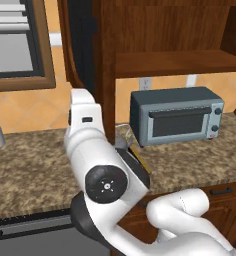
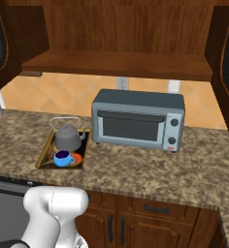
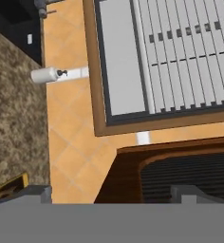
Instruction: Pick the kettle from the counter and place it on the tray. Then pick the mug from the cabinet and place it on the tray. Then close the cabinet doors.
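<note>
The gripper is held wide and empty beside the cabinet door; kettle and mug sit on the tray.

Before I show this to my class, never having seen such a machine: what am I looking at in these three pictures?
It is a white robot arm on a driving base in a rendered kitchen. Two pictures come from cameras behind the arm, left and right; the third looks along its hand. On the granite counter stand a toaster oven and a tray carrying a grey kettle and a blue mug. The cabinet above is open. The gripper is open and holds nothing, facing a cabinet door.
</note>
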Available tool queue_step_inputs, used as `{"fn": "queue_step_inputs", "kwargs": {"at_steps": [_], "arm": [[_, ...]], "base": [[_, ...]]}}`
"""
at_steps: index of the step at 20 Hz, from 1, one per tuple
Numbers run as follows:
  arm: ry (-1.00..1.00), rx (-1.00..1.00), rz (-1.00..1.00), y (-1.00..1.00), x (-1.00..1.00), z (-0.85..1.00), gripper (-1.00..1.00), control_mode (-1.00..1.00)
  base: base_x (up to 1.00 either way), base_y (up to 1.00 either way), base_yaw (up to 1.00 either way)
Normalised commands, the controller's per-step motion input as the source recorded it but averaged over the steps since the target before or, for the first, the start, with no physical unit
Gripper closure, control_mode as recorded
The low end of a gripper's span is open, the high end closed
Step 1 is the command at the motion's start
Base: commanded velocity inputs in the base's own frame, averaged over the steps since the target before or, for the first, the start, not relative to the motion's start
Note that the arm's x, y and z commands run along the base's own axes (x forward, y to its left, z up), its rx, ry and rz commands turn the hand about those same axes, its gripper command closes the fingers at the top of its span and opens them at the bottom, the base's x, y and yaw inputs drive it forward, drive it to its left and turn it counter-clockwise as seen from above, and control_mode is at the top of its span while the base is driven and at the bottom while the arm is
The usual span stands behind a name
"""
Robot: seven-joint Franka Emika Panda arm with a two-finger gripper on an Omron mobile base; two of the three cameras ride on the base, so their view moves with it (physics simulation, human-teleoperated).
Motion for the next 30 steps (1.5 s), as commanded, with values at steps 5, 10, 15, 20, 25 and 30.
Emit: {"fn": "queue_step_inputs", "kwargs": {"at_steps": [5, 10, 15, 20, 25, 30], "arm": [[0.0, 0.0, -0.06, -0.45, 0.0, 0.0, -1.0, -1.0], [0.0, 0.0, -0.09, -0.66, 0.13, 0.0, -1.0, -1.0], [0.0, 0.0, -0.06, -0.69, 0.38, 0.0, -1.0, -1.0], [0.0, 0.0, -0.07, -0.7, 0.42, 0.0, -1.0, -1.0], [0.0, 0.0, -0.06, -0.67, 0.52, 0.0, -1.0, -1.0], [0.02, 0.0, -0.06, -0.63, 0.65, 0.0, -1.0, -1.0]], "base": [[0.0, 0.0, 0.0], [0.0, 0.0, 0.0], [0.0, 0.0, 0.0], [0.0, 0.0, 0.0], [0.0, 0.0, 0.0], [0.0, 0.0, 0.0]]}}
